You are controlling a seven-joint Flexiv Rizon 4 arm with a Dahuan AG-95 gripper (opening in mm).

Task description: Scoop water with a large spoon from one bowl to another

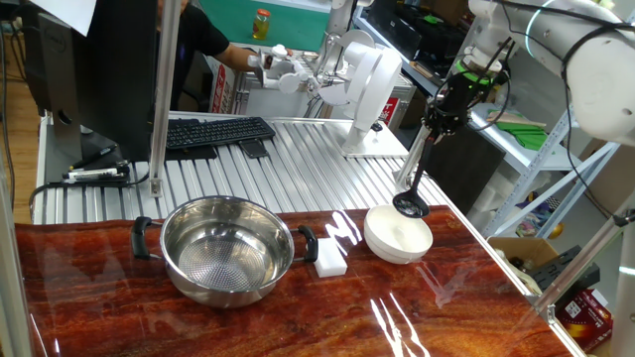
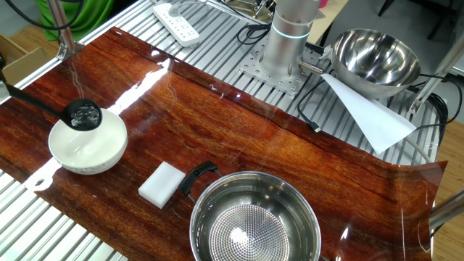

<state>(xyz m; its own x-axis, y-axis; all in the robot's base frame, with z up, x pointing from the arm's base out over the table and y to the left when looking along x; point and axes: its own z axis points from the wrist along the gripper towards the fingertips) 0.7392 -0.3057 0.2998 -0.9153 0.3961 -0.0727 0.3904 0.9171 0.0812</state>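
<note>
The black ladle [image 1: 410, 205] hangs steeply from my gripper [image 1: 444, 111], which is shut on the upper end of its thin handle. The red tip is hidden. The ladle's cup is over the far rim of the small white bowl [image 1: 399, 238]. In the other fixed view the cup [image 2: 85, 114] glistens over the bowl's [image 2: 90, 148] edge, and my gripper is out of frame. The wide steel bowl [image 1: 226, 248] with two black handles stands left of the white bowl. It also shows in the other fixed view [image 2: 254, 221], where its dotted bottom is visible.
A white rectangular block [image 1: 330, 258] lies between the two bowls. A keyboard [image 1: 213, 132] and a white device on a stand are on the ribbed metal behind. A second steel bowl [image 2: 375, 58], a white sheet [image 2: 370, 116] and a power strip [image 2: 177, 22] lie at the far side.
</note>
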